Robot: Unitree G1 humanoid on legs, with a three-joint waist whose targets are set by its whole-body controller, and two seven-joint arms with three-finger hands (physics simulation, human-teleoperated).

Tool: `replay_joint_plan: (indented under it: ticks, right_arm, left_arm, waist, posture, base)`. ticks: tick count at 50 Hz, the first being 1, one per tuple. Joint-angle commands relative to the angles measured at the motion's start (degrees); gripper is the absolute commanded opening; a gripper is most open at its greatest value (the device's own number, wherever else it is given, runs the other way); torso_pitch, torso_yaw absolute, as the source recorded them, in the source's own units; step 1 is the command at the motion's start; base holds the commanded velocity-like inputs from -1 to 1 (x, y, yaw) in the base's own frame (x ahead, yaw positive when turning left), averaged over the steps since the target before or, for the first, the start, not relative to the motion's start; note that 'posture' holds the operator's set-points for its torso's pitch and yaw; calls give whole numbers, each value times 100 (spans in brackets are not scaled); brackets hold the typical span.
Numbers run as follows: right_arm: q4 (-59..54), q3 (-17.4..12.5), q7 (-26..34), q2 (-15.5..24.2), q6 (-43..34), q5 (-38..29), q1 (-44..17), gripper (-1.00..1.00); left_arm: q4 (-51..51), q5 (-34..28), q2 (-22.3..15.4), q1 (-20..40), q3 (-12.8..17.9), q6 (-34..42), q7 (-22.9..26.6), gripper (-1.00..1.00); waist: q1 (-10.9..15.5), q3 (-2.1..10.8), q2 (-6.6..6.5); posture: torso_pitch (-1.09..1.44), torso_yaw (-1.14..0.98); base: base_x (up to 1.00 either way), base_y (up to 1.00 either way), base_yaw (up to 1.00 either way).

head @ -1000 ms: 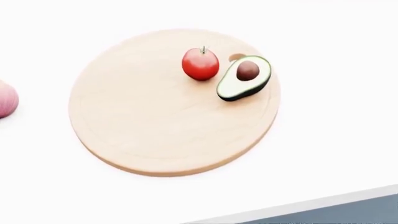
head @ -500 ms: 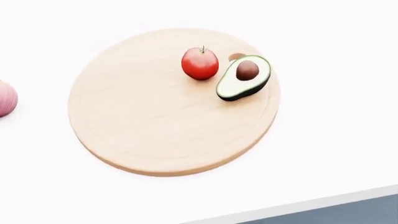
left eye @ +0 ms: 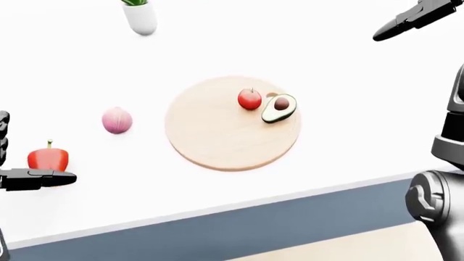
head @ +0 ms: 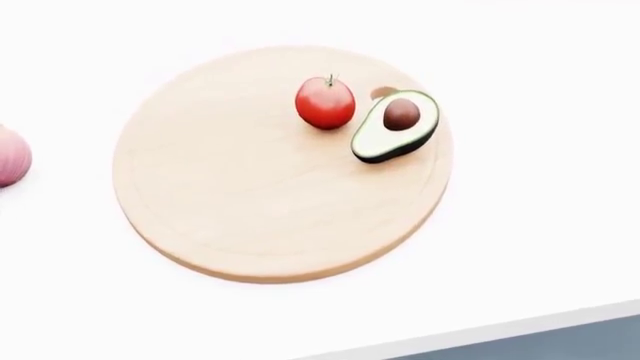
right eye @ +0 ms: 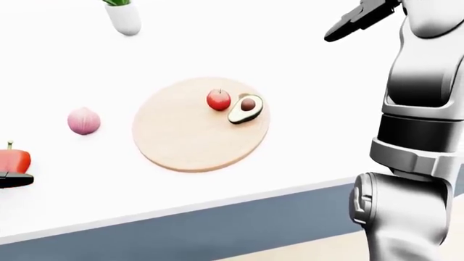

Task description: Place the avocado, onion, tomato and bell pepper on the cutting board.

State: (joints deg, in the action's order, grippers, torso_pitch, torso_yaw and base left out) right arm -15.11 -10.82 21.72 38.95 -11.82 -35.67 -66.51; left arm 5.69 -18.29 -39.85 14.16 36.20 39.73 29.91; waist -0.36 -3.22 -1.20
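Left-eye view: I am seeing tomato (left eye: pixel 249 99) and avocado (left eye: pixel 278 109) sitting on cutting board (left eye: pixel 217 141); left hand (left eye: pixel 32 178) nearing bell pepper (left eye: pixel 48 159), fingers' state unreadable; I am judging onion (left eye: pixel 117 120) pending.

No writing could be read anywhere in these views. The cutting board (head: pixel 250 195) was plain wood, with no brand or mark on its face. The tomato (head: pixel 324 103), avocado (head: pixel 385 135), onion (left eye: pixel 117 120) and bell pepper (left eye: pixel 48 158) bore no stickers or labels. The white pot (left eye: pixel 141 19) at the top of the left-eye view was blank, and the worktop (left eye: pixel 348 141) showed no signs or numbers.
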Motion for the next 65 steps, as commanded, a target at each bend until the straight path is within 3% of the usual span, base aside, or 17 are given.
replay_joint_plan:
  ticks: [1,28,29,41,49,60,65]
  right_arm:
    - [161,-70,-91,81,61,2,-178,100]
    - [240,-98,-92,101,29,27,-34,100]
    - [246,-99,-91,99,23,30,-29,100]
    - [263,-100,-82,83,17,36,24,100]
    - [180,-85,-77,95,43,22,-63,100]
    - [174,-96,-76,129,43,24,-57,100]
    - [181,-109,-92,115,51,29,-2,100]
  left_arm:
    - [130,-87,-103,83,60,-204,-82,100]
    - [-222,-508,274,-225,-13,-785,-214,100]
    - [-191,-499,279,-250,10,-846,-214,-100]
    - [-75,-537,259,-197,-9,-770,-105,-100]
    - [821,-425,-85,304,12,-48,152,-100]
    - [1175,-559,-713,1056,-351,565,600,-100]
    - [897,-593,-1127,1684,-719,724,727,-100]
  waist:
    - [0,137,-13]
    - [-3,169,-42]
    - [-4,171,-47]
    - [-21,177,-77]
    - [-30,174,-45]
    - [2,139,11]
    - [5,138,6]
  posture:
    - [0,0]
    - [0,0]
    - [0,0]
    - [0,0]
    - [0,0]
    - [0,0]
    - [0,0]
  base:
    - [0,0,0]
    - [0,0,0]
    - [0,0,0]
    - [0,0,0]
    - [0,0,0]
    - [0,0,0]
    - [0,0,0]
